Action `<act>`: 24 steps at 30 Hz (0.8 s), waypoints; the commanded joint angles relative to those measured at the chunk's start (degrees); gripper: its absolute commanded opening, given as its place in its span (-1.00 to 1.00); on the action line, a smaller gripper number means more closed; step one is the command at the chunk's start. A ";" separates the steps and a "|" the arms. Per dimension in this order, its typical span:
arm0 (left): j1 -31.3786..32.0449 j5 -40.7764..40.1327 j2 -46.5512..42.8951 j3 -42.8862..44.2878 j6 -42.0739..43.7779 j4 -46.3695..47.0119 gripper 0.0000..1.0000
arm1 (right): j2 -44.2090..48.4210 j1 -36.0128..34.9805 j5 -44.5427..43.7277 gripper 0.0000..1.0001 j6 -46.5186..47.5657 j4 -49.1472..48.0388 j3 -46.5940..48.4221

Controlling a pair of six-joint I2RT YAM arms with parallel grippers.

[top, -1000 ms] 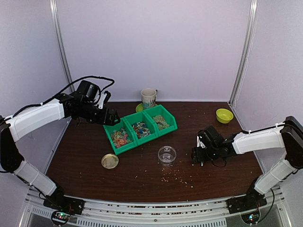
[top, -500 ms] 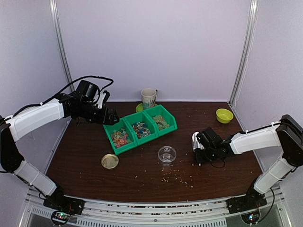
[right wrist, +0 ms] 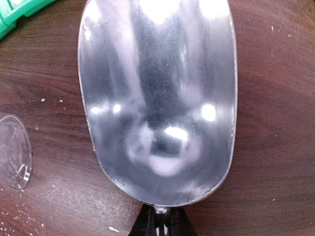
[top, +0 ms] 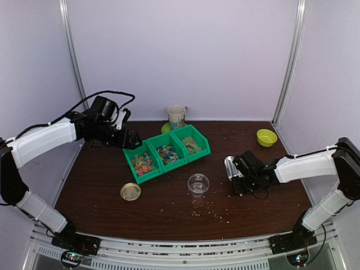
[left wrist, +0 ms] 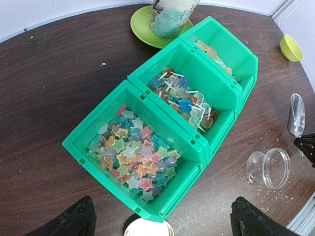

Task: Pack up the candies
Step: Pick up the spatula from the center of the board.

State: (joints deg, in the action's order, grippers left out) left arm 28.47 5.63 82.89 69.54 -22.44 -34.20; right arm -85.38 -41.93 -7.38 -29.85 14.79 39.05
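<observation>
- A dark brown wood-grain desk (top: 95,174) is enclosed by pale lilac walls (top: 185,50), with metal posts (top: 291,62) at the back corners.
- A green three-compartment bin (top: 167,153) is set diagonally near the middle of the desk.
- The candies (left wrist: 133,157) are heaped inside the bin, with star shapes in mixed colours in its left-end compartment.
- A clear jar (top: 198,183) is placed in front of the bin, and a round tan lid (top: 130,192) lies well to the jar's left.
- Small pale specks (top: 212,209) are scattered over the desk near the jar.
- A mug (top: 176,116) on a green saucer (left wrist: 140,24) is seen behind the bin, and a yellow-green bowl (top: 266,137) at the far right.
- The left claw (top: 131,142) is held by the bin's left end, its fingers spread wide and nothing gripped.
- The right claw (top: 239,181) is clamped on the handle of a metal scoop (right wrist: 157,98), right of the jar.
</observation>
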 commanded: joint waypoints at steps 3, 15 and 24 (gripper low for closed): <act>-0.44 7.30 -2.75 -2.44 1.22 6.15 0.96 | 6.40 -3.76 -6.81 -1.00 7.29 4.75 5.82; -0.19 25.53 -3.24 -4.62 2.75 13.35 0.96 | 10.93 -13.46 -7.60 -1.00 24.13 6.54 14.06; 2.41 32.80 -0.33 -3.97 3.92 13.57 0.95 | 5.90 -22.63 -10.98 -1.00 31.26 6.22 19.36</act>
State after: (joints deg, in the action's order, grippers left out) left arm 29.56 32.77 80.93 65.32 -20.08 -23.42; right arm -77.10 -61.36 -14.57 -3.05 21.02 55.42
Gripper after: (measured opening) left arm 0.974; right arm 0.085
